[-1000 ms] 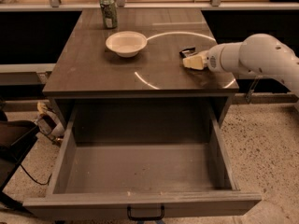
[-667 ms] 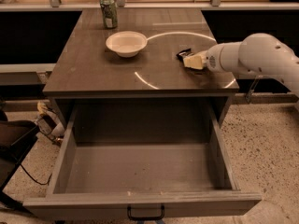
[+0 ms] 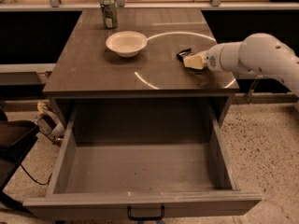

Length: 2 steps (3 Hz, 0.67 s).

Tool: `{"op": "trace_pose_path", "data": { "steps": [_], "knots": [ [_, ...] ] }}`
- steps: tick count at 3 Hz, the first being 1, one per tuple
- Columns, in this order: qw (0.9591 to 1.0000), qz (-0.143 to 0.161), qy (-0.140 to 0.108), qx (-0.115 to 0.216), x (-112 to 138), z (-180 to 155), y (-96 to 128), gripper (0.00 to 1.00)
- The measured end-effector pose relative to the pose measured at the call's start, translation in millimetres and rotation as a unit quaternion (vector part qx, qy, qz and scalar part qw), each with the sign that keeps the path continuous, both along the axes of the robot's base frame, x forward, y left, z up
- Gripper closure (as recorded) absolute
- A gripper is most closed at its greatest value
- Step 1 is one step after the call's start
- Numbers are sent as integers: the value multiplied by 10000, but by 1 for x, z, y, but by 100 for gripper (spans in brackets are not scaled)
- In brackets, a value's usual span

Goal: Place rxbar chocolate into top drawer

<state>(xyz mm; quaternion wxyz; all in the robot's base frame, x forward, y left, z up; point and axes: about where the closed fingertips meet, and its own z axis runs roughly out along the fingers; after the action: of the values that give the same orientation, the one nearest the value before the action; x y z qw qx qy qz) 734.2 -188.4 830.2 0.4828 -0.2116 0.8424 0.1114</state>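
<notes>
Now, view: camera view, the only one on hand.
Surface: the grey-brown surface (image 3: 93, 69) sits above the pulled-out drawer; light arcs of glare cross it.
Gripper: the gripper (image 3: 192, 59) is low over the right part of the surface, at the end of the white arm (image 3: 254, 55) that reaches in from the right edge.
Gripper state: cannot tell; the tip is right at the bar, but whether it is spread or pinching the wrapper does not show.
Rxbar chocolate: the rxbar chocolate (image 3: 183, 54) is a small dark shape just left of the gripper tip and touching it, on or barely above the surface. Whether it is lifted, I cannot say.
Top drawer: the top drawer (image 3: 140, 169) is fully open below and nearer the camera, with a bare grey floor and the black handle (image 3: 145, 213) on its front.
Other items: a white bowl (image 3: 126, 43) is left of the bar, well apart from it. A green can (image 3: 109, 11) stands upright at the far left corner.
Change: almost none over the last second. The gripper and bar sit where they did, with at most a slight nudge of the dark end.
Meaning: my reading is a grasp being settled, not yet a carry.
Progress: early; the bar is not in the drawer.
Next move needs: a secure hold, a lift, then travel toward the camera and down past the surface edge.
Risk: the thin wrapper could slip out on the lift.
</notes>
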Motion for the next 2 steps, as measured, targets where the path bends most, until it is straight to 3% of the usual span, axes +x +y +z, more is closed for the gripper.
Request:
{"op": "trace_pose_path", "data": {
  "steps": [2],
  "knots": [
    [9981,476,-185,-340,-39,55,3,100]
  ]
}}
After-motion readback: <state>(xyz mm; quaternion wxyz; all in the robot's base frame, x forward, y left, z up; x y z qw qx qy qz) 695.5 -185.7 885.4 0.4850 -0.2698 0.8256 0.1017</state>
